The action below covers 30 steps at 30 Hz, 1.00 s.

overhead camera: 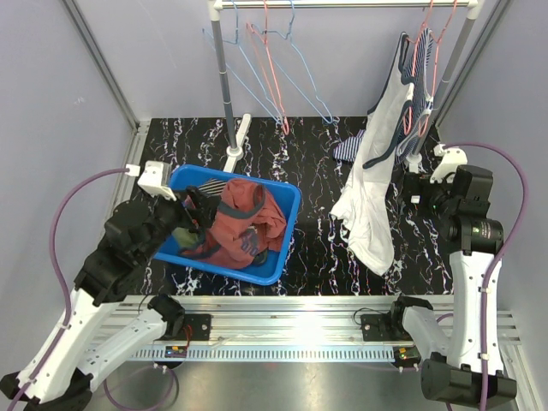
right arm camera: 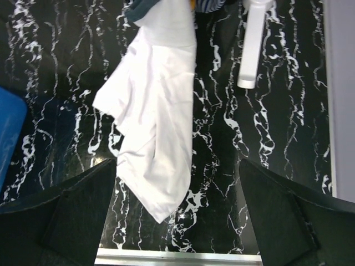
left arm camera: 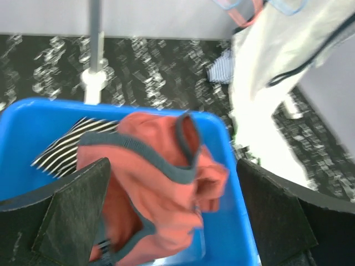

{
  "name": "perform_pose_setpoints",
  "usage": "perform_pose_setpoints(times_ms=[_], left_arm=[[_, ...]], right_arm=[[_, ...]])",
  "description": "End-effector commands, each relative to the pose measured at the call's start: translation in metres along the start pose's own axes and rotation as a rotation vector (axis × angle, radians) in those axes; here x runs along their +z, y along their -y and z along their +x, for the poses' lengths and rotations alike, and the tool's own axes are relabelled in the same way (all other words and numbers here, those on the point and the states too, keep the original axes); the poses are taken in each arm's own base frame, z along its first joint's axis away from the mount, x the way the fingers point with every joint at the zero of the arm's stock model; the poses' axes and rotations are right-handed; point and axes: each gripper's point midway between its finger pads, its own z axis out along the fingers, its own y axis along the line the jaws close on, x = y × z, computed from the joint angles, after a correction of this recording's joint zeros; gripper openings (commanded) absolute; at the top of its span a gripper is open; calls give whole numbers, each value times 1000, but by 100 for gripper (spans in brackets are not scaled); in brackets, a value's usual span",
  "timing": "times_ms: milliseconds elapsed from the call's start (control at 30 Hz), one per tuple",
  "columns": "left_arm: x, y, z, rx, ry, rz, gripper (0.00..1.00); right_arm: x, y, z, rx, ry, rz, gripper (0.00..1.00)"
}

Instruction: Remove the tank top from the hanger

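A white tank top with dark trim (overhead camera: 377,163) hangs from a hanger (overhead camera: 421,51) at the right end of the rail, its hem draped on the tabletop; it also shows in the right wrist view (right arm camera: 155,111) and the left wrist view (left arm camera: 277,83). My right gripper (overhead camera: 424,193) is open and empty, well above the table beside the garment's right edge; its fingers (right arm camera: 61,221) frame the hem. My left gripper (overhead camera: 199,210) is open and empty over the blue basket (overhead camera: 287,205), above a red tank top (left arm camera: 161,183) lying in it.
Several empty wire hangers (overhead camera: 274,60) hang mid-rail. The rack's post (overhead camera: 224,77) and white foot (overhead camera: 238,141) stand behind the basket. A striped garment (overhead camera: 349,147) lies behind the white top. The basket also holds a striped cloth (left arm camera: 72,144).
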Motion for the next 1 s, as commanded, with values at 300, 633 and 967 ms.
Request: perform_pose_setpoints(times_ms=[300, 633, 967], left_arm=[[13, -11, 105, -13, -506, -79, 99], [-29, -24, -17, -55, 74, -121, 99], [-48, -56, -17, -32, 129, -270, 99]], right_arm=[[-14, 18, -23, 22, 80, 114, 100], [-29, 37, -30, 101, 140, 254, 100], [-37, 47, -32, 138, 182, 326, 100]])
